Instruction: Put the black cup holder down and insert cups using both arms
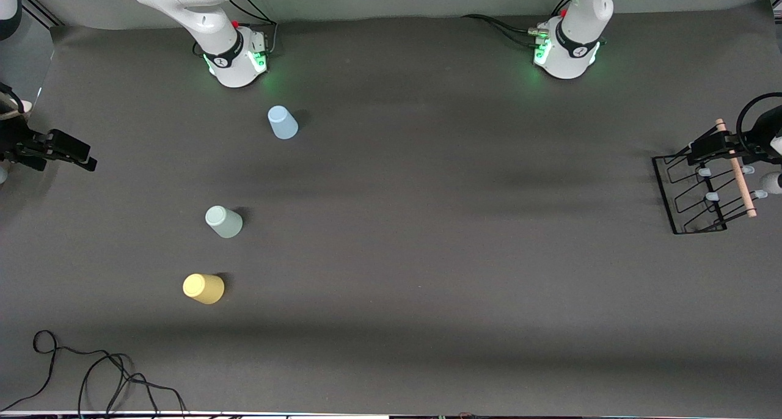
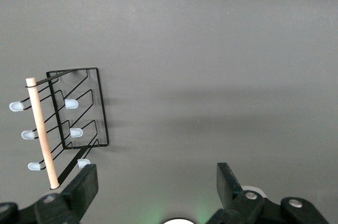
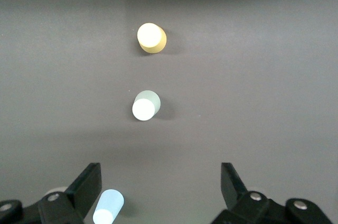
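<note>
Table: dark grey mat (image 1: 427,254), with all the task's things resting on it.
Stray things: one black cable (image 1: 91,370) coiled on the mat at the right arm's end, nearer the front camera than every cup; nothing lies between the cups and the rack.
Cups, count: three, all upside down with their bases up, in a loose line at the right arm's end of the table, well apart from each other.
Blue cup (image 1: 283,122): farthest from the front camera, near the right arm's base (image 1: 235,55).
Green cup (image 1: 223,221): between the other two.
Yellow cup (image 1: 203,288): nearest the front camera.
Rack, count: one black wire rack (image 1: 693,190) on the mat at the left arm's end, well apart from the cups; a pale wooden rod (image 1: 736,167) runs along its top.
Prongs: six with pale blue caps (image 2: 71,103) in the left wrist view, three on each side of the rod.
Left gripper (image 2: 156,184): over the rack's end that lies farther from the front camera, fingers spread wide and released, holding nothing.
Right gripper (image 3: 161,184): above the mat's edge at the right arm's end, fingers spread wide, holding nothing; the blue cup shows just beside one finger (image 3: 87,184) in its wrist view.
Arms, count: two white arms, bases (image 1: 568,52) along the table edge farthest from the front camera.
</note>
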You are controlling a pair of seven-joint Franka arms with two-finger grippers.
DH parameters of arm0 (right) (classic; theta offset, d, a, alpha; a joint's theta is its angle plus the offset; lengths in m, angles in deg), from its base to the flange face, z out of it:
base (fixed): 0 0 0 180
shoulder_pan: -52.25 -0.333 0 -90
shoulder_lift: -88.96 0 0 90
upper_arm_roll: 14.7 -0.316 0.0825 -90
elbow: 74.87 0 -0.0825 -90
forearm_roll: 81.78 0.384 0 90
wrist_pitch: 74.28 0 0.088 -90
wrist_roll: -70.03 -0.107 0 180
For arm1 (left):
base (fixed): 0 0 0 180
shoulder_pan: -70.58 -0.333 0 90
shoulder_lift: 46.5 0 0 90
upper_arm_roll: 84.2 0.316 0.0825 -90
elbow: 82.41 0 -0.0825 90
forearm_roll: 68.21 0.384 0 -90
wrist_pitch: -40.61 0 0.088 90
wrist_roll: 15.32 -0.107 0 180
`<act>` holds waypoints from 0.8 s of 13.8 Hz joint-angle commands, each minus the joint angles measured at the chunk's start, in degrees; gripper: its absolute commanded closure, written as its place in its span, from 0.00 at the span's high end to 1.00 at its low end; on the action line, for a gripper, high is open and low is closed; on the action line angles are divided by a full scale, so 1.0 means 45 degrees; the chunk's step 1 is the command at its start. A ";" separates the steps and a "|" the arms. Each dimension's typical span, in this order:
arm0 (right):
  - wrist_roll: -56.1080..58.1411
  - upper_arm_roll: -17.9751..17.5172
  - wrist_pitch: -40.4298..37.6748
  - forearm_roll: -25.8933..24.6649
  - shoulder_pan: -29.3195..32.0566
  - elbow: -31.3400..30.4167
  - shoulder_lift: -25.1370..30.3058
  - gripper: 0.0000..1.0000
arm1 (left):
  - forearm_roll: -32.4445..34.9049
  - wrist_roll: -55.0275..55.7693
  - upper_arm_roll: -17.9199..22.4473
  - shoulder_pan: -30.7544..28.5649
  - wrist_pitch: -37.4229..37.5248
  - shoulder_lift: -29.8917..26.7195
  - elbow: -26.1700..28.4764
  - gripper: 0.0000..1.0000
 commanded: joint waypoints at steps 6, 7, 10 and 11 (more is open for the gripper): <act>-0.0276 0.0065 -0.0231 0.0229 -0.0167 0.0166 0.0059 1.00 | -0.0151 -0.0037 -0.0019 -0.0017 0.0155 -0.0212 0.0104 1.00; -0.0275 0.0065 -0.0231 0.0229 -0.0167 0.0166 0.0078 1.00 | -0.0151 -0.0037 -0.0019 -0.0036 0.0155 -0.0212 0.0104 1.00; -0.0275 0.0065 -0.0231 0.0229 -0.0187 0.0185 0.0156 1.00 | -0.0131 -0.0057 -0.0019 -0.0037 0.0174 -0.0212 0.0104 1.00; -0.0275 0.0065 -0.0231 0.0229 -0.0187 0.0167 0.0176 1.00 | -0.0131 -0.0134 -0.0019 -0.0037 0.0194 -0.0212 0.0104 1.00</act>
